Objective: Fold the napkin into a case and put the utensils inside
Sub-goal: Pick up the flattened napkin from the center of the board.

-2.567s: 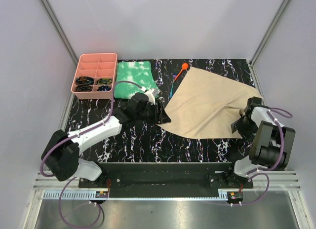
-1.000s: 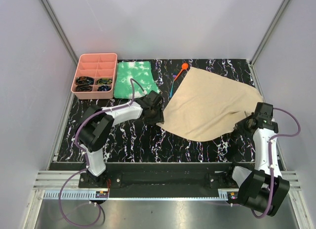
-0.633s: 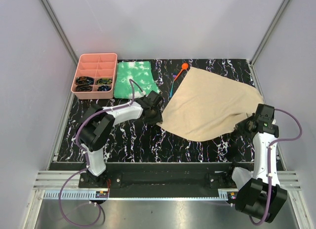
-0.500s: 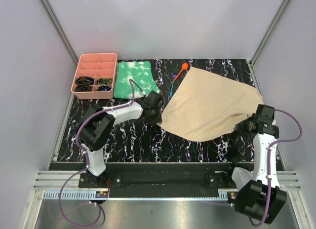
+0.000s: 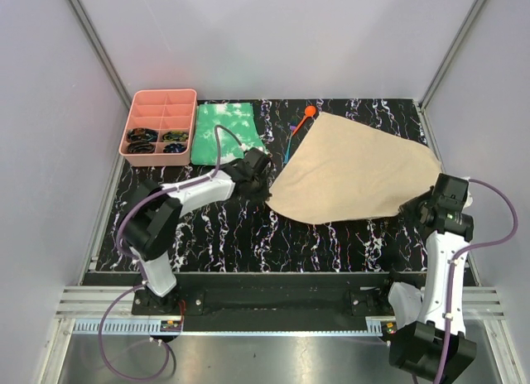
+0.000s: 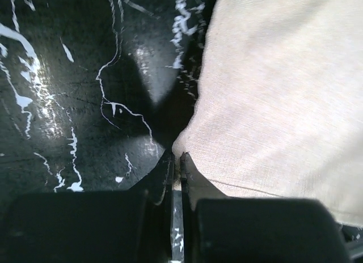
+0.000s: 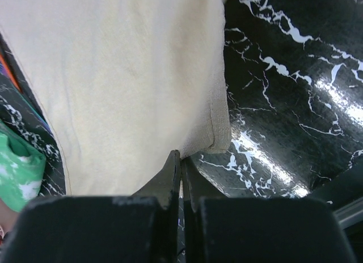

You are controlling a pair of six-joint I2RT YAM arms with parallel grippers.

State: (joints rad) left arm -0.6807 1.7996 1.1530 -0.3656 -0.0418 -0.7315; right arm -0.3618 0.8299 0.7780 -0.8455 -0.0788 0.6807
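Observation:
The tan napkin [image 5: 356, 170] lies spread on the black marbled table, partly folded along its near edge. My left gripper [image 5: 266, 193] is shut on the napkin's left corner; in the left wrist view the jaws [image 6: 177, 159] pinch the cloth edge [image 6: 283, 87]. At the near right corner, my right gripper [image 5: 416, 208] is shut on the napkin, its closed tips [image 7: 180, 156] gripping the hemmed edge [image 7: 130, 76]. The utensils lie beside the napkin's far left edge: an orange spoon [image 5: 308, 112] and a slim blue one [image 5: 288, 149].
A green-and-white cloth [image 5: 225, 132] lies left of the napkin, also seen as green cloth [image 7: 17, 172] in the right wrist view. A pink divided tray [image 5: 137, 103] sits at the far left. Grey walls close in the table on three sides.
My left gripper has shut on the napkin's left corner. The right arm has risen and shifted right, drawing the napkin's near edge up and straighter.

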